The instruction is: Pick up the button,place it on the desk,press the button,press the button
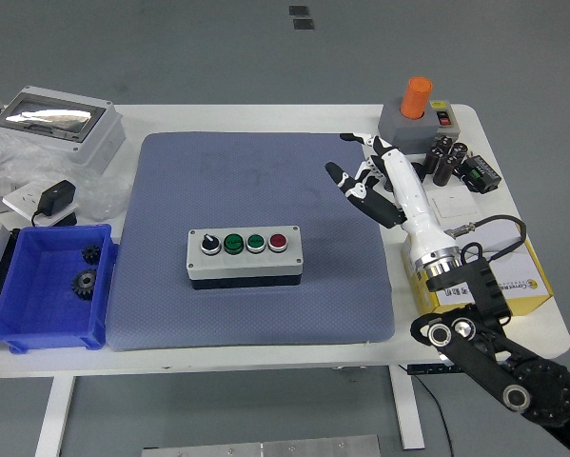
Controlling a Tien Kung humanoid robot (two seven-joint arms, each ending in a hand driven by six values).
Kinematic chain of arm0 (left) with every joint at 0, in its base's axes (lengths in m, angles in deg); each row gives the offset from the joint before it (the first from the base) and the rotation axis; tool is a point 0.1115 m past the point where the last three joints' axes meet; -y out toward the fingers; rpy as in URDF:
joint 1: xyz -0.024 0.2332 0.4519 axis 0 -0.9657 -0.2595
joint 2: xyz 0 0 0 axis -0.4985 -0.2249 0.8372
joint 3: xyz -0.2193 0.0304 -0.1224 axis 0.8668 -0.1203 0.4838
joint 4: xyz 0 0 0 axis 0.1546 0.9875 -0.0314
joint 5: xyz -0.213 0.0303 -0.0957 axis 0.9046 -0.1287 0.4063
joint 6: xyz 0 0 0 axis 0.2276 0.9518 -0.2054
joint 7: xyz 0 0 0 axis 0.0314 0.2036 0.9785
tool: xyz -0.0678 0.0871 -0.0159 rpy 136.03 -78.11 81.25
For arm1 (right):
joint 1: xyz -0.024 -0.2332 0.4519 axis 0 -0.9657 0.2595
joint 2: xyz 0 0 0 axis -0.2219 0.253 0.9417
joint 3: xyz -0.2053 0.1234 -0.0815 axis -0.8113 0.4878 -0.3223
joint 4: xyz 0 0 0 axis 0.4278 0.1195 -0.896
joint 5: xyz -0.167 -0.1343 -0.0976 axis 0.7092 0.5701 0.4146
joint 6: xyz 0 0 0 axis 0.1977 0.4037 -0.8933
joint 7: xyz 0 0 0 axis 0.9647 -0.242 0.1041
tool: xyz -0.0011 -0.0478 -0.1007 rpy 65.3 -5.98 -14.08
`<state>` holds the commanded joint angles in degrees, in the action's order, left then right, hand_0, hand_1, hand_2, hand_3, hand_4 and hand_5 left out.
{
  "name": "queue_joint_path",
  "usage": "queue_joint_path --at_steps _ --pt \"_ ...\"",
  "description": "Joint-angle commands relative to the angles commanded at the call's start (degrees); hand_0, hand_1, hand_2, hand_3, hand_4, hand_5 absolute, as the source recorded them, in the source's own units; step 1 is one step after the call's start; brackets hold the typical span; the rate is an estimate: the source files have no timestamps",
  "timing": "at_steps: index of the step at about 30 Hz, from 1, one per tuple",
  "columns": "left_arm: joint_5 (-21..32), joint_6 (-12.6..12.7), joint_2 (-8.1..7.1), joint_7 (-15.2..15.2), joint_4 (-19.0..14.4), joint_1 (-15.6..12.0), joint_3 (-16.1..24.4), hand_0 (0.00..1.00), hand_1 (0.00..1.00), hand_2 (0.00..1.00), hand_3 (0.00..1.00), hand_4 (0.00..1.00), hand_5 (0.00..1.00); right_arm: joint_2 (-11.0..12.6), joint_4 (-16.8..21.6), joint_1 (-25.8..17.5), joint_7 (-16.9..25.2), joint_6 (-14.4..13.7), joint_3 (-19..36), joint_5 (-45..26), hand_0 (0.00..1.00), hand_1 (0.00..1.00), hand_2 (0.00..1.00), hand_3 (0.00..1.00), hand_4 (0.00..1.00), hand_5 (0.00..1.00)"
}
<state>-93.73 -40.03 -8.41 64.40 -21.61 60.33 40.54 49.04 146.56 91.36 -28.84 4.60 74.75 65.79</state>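
The grey button box lies on the blue-grey mat, with a black knob, two green buttons and a red button in a row on top. My right hand is raised over the mat's right part, up and to the right of the box, well apart from it. Its fingers are spread and hold nothing. My left arm is out of view.
A blue bin with gears sits at the left. A grey box with a clear lid and a black adapter are at the back left. An orange-capped grey unit, black cylinders and a yellow box stand at the right.
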Motion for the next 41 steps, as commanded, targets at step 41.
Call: queue_joint_path --at_steps 41 --pt "-0.09 6.67 0.66 -5.11 1.15 -0.8 -0.62 0.86 0.836 0.796 0.922 0.998 0.929 -1.7 -1.02 -16.03 23.45 10.68 9.4 -23.54 0.914 0.882 0.892 0.889 0.998 0.998"
